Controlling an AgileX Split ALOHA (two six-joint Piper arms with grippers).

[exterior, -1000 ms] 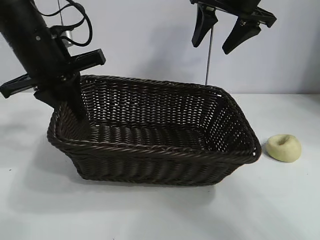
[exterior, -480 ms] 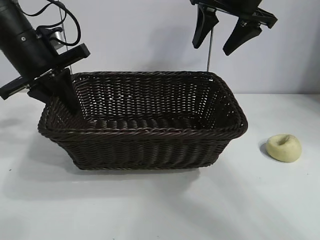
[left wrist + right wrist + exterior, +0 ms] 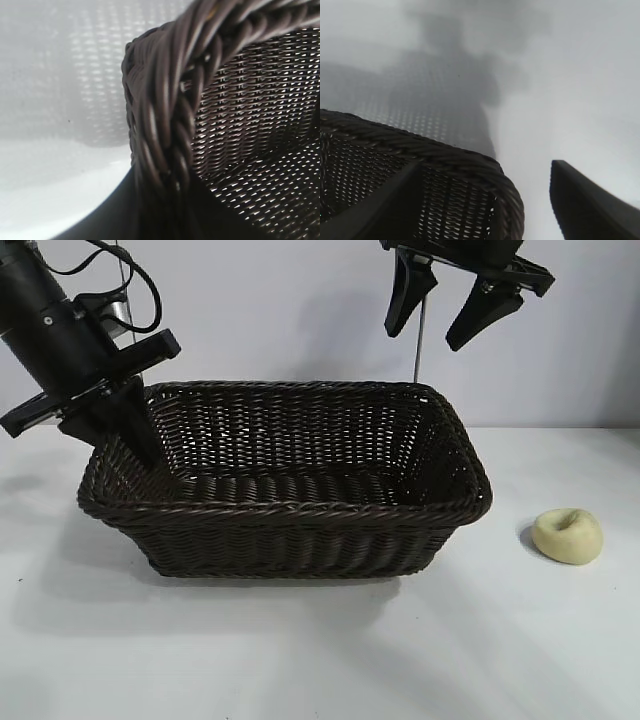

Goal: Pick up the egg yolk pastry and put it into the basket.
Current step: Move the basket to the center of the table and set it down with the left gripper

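Note:
The dark brown wicker basket (image 3: 300, 508) stands in the middle of the table. My left gripper (image 3: 128, 437) is shut on the basket's left rim, one finger inside and one outside. In the left wrist view the braided rim (image 3: 170, 100) runs down between the dark fingers of the left gripper (image 3: 161, 215). The pale yellow egg yolk pastry (image 3: 567, 535) lies on the table to the right of the basket, apart from it. My right gripper (image 3: 422, 337) hangs open and empty, high above the basket's back right corner. The right wrist view shows that gripper (image 3: 485, 167) over the basket's corner (image 3: 420, 145).
The white table (image 3: 320, 660) runs in front of the basket and to both sides. A thin metal rod (image 3: 418, 350) stands upright behind the basket's back right corner.
Over the last second my left gripper moved left with the basket's rim in it, and the basket slid left and turned square to the camera. The pastry and right gripper stayed put.

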